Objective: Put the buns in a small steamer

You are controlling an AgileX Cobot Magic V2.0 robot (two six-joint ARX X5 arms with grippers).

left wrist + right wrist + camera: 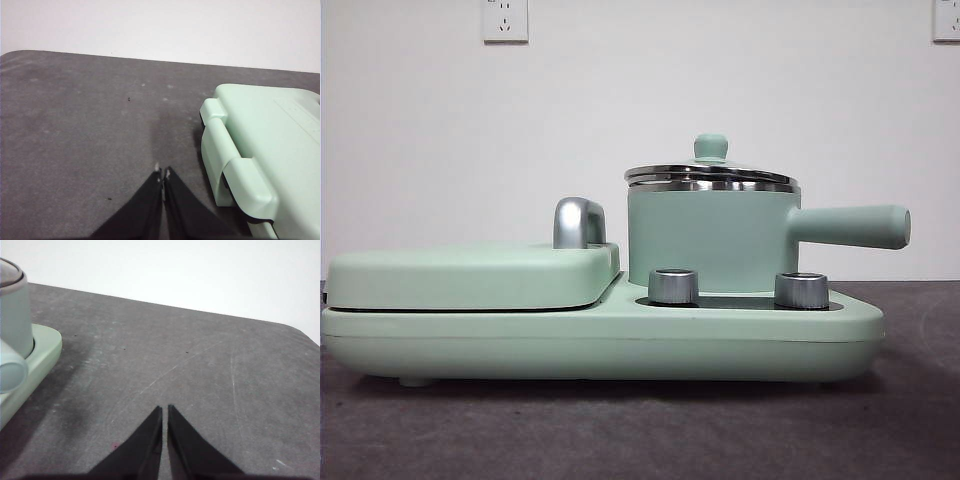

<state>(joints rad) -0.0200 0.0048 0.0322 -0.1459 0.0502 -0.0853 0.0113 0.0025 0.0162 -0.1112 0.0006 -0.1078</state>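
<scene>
Mint-green cylindrical small steamer [710,240], steel rim, lidded | left claw [163,172] pressed together | right claw [165,410] pressed together

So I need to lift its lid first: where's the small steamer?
In the front view the small steamer stands right of centre on the green cooker base, lid on, behind two steel knobs, beside the griddle lid.

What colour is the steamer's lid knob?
Mint green, matching the pot; the lid knob shows best in the front view.

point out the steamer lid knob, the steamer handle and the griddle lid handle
steamer lid knob [710,147], front view, its rounded top
steamer handle [855,226], front view, mid-shaft
griddle lid handle [578,222], front view, chrome arch
</scene>
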